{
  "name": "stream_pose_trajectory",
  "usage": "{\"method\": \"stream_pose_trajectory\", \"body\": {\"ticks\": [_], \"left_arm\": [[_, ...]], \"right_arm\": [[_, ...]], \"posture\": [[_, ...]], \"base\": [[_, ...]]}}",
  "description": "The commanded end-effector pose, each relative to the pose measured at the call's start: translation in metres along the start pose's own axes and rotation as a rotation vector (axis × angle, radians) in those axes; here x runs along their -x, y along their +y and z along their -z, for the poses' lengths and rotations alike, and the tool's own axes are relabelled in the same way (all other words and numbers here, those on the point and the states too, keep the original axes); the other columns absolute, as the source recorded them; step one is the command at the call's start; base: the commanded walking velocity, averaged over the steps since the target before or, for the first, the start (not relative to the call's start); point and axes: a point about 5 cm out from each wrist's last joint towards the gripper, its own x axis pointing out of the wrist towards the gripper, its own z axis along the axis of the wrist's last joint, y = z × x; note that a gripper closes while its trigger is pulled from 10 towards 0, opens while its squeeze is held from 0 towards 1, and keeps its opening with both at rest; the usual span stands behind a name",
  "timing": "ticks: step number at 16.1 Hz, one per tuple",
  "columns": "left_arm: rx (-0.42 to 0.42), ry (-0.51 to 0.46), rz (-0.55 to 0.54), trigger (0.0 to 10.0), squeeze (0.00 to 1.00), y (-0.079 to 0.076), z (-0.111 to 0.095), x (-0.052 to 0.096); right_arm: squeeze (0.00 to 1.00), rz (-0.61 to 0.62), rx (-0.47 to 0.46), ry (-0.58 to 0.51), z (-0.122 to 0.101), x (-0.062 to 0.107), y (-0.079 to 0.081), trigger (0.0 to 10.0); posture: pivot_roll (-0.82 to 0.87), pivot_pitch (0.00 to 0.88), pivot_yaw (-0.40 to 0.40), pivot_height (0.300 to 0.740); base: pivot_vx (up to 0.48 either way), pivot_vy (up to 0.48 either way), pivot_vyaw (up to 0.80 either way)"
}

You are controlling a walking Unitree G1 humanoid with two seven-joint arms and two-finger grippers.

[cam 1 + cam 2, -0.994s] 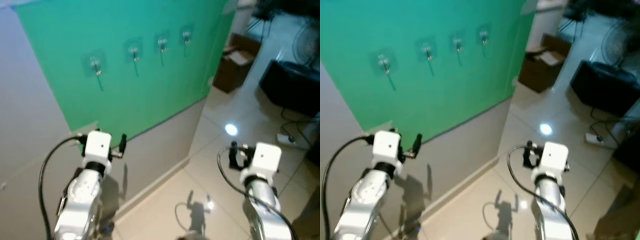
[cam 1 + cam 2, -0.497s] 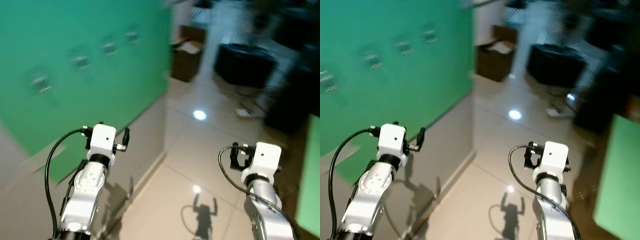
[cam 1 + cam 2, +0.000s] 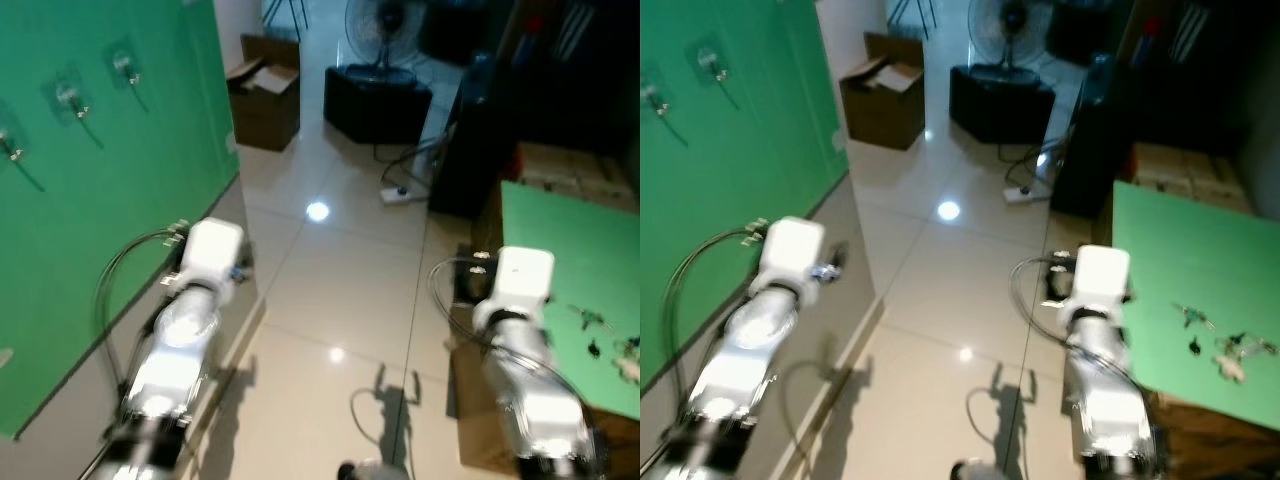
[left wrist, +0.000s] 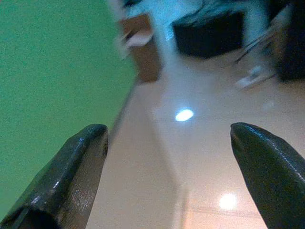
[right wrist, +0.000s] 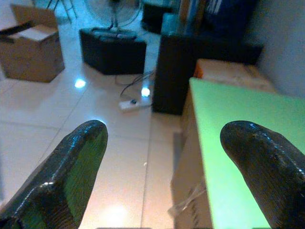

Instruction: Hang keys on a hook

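Several keys (image 3: 1208,332) lie scattered on a green table top (image 3: 1170,250) at my right. On the green wall panel (image 3: 90,200) at my left, clear adhesive hooks (image 3: 68,98) sit in a row, and nothing hangs on them. My left gripper (image 4: 169,131) is held out beside that wall, open and holding nothing. My right gripper (image 5: 164,128) is also open and holds nothing; it hovers over the floor just left of the table edge, short of the keys. Both white wrist housings, left (image 3: 212,250) and right (image 3: 524,278), are raised in front of me.
A glossy tiled floor (image 3: 340,290) runs between wall and table. An open cardboard box (image 3: 264,90), a black case (image 3: 378,100) with a fan (image 3: 372,18) behind it, a power strip (image 3: 398,191) with cables and a dark cabinet (image 3: 470,150) stand further ahead.
The camera has swung to the right: the hook wall slid off to the left, and the green table with the keys came into view. Both arms have moved a little up and forward.
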Motion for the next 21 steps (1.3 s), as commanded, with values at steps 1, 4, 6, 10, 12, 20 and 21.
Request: {"method": "stream_pose_trajectory", "body": {"ticks": [1, 4, 6, 10, 12, 20, 21], "left_arm": [[0.033, -0.015, -0.02, 10.0, 0.0, 0.012, -0.003, -0.004], [0.122, -0.079, -0.044, 10.0, 0.0, 0.029, -0.018, -0.019], [0.045, -0.112, -0.172, 10.0, 0.0, 0.042, -0.023, -0.023], [0.024, -0.022, -0.2, 10.0, 0.0, 0.054, -0.022, -0.043], [0.192, -0.054, -0.225, 10.0, 0.0, 0.067, -0.026, -0.058], [0.169, -0.06, -0.095, 10.0, 0.0, 0.048, -0.023, -0.059], [0.169, -0.07, -0.085, 10.0, 0.0, 0.043, -0.018, -0.056]], "right_arm": [[0.0, -0.046, -0.028, -0.042, -0.012, -0.006, 0.01, 10.0], [0.0, -0.083, -0.041, -0.047, -0.026, -0.021, 0.017, 10.0], [0.0, -0.088, -0.054, -0.05, -0.029, -0.026, 0.017, 10.0], [0.0, -0.108, -0.07, -0.017, -0.028, -0.033, 0.022, 10.0], [0.0, -0.121, -0.087, -0.002, -0.027, -0.037, 0.028, 10.0], [0.0, -0.101, 0.015, -0.046, -0.03, -0.054, 0.027, 10.0], [0.0, -0.099, 0.027, -0.052, -0.029, -0.053, 0.027, 10.0]], "posture": [[-0.02, 0.0, -0.032, 0.74], [-0.01, 0.0, -0.052, 0.74], [0.0, 0.0, -0.067, 0.74], [0.02, 0.0, -0.1, 0.74], [0.04, 0.0, -0.141, 0.74], [0.03, 0.0, -0.085, 0.74], [0.03, 0.0, -0.081, 0.74]], "base": [[0.0, 0.0, 0.0], [0.0, 0.0, 0.0], [0.0, 0.0, 0.0], [0.0, 0.0, 0.0], [0.0, 0.0, 0.0], [0.0, 0.0, 0.0], [0.0, 0.0, 0.0]]}}
